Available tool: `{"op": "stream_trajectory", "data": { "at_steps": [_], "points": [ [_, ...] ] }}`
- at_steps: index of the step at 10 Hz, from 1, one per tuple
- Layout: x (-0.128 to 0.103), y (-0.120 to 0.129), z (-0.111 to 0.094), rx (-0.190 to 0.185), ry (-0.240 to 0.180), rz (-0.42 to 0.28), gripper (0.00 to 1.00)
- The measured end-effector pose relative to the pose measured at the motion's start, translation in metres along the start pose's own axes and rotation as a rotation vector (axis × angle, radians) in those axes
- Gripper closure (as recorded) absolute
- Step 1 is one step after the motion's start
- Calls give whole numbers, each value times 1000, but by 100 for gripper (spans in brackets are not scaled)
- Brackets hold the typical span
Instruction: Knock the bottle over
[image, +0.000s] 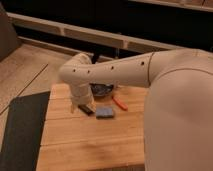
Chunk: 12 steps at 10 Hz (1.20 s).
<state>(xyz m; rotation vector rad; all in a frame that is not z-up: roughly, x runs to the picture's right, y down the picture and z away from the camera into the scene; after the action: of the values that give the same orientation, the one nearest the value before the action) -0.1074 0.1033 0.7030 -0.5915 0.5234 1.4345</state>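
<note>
**End effector by the bowl**

Camera view: the white arm reaches across the wooden counter. Its end effector hangs just front-left of the dark bowl; it is part open. A gripper finger, a slim pale shape, sits front-left of the bowl, on the end effector. A black block lies in front of the bowl.

Lab-like room: wooden table, plank floor, robot's tool well above table
</note>
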Motion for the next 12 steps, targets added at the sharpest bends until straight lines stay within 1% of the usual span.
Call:
{"op": "stream_trajectory", "data": {
  "at_steps": [4,5,6,7,8,10,11,12],
  "points": [
    [-3,-1,-3,3,-5,2,35],
    [-12,-8,-7,10,-18,14,35],
    [-33,-23,-17,22,-46,23,35],
    [-48,-32,-24,30,-63,26,35],
    [-68,-38,-31,41,-73,18,35],
    [-103,-32,-32,48,-77,-18,35],
    [-116,-22,-32,38,-80,-46,35],
    [-121,-18,-31,34,-79,-57,35]
  ]
}}
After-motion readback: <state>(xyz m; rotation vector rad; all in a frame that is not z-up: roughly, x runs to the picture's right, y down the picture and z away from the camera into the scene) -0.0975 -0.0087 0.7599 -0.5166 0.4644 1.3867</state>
